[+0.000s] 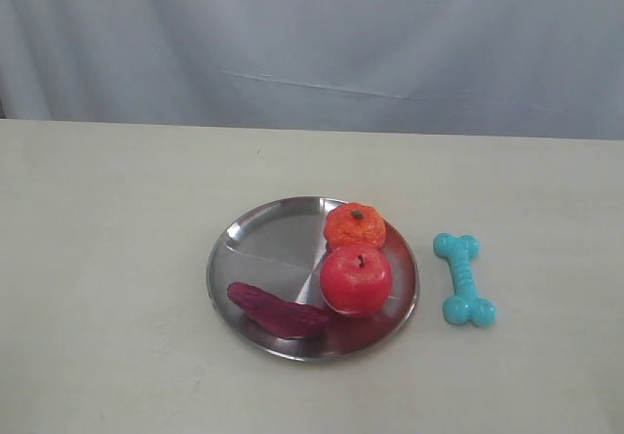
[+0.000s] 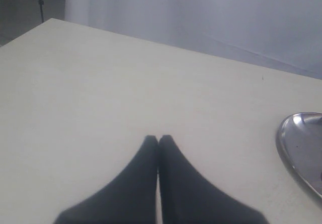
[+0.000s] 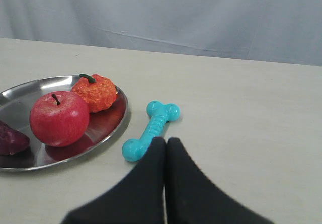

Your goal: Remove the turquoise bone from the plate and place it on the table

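The turquoise bone (image 1: 464, 279) lies flat on the cream table (image 1: 107, 219), just right of the silver plate (image 1: 263, 234) and apart from its rim. In the right wrist view the bone (image 3: 151, 129) sits right in front of my right gripper (image 3: 165, 141), whose black fingers are pressed together and hold nothing. My left gripper (image 2: 158, 138) is shut too, over bare table (image 2: 100, 83), with only the plate's edge (image 2: 292, 138) showing at the side. Neither gripper appears in the exterior view.
On the plate sit a red apple (image 1: 356, 279), an orange pumpkin-like fruit (image 1: 355, 225) and a dark purple piece (image 1: 278, 310). A grey-white curtain (image 1: 312, 34) hangs behind the table's far edge.
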Action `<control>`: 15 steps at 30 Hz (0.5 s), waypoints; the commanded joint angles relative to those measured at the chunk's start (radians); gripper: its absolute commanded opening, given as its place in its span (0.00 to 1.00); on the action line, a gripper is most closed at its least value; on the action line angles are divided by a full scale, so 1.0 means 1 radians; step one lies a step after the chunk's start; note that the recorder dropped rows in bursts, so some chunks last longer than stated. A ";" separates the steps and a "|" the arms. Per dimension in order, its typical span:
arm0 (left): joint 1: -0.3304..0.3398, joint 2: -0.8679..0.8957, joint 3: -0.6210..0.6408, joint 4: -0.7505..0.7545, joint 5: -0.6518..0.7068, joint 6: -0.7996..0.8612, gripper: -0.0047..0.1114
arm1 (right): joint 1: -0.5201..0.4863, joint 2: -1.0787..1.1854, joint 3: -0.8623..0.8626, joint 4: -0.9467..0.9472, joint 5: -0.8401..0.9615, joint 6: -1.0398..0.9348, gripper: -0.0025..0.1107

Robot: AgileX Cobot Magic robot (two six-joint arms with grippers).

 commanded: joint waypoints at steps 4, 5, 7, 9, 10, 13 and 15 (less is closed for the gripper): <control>0.001 -0.001 0.003 0.000 -0.005 -0.002 0.04 | -0.005 -0.007 0.003 -0.009 0.002 -0.009 0.02; 0.001 -0.001 0.003 0.000 -0.005 -0.002 0.04 | -0.005 -0.007 0.003 -0.009 0.002 -0.009 0.02; 0.001 -0.001 0.003 0.000 -0.005 -0.002 0.04 | -0.005 -0.007 0.003 -0.009 0.002 -0.009 0.02; 0.001 -0.001 0.003 0.000 -0.005 -0.002 0.04 | -0.005 -0.007 0.003 -0.009 0.002 -0.009 0.02; 0.001 -0.001 0.003 0.000 -0.005 -0.002 0.04 | -0.005 -0.007 0.003 -0.009 0.002 -0.009 0.02; 0.001 -0.001 0.003 0.000 -0.005 -0.002 0.04 | -0.005 -0.007 0.003 -0.009 0.002 -0.009 0.02; 0.001 -0.001 0.003 0.000 -0.005 -0.002 0.04 | -0.005 -0.007 0.003 -0.009 0.002 -0.001 0.02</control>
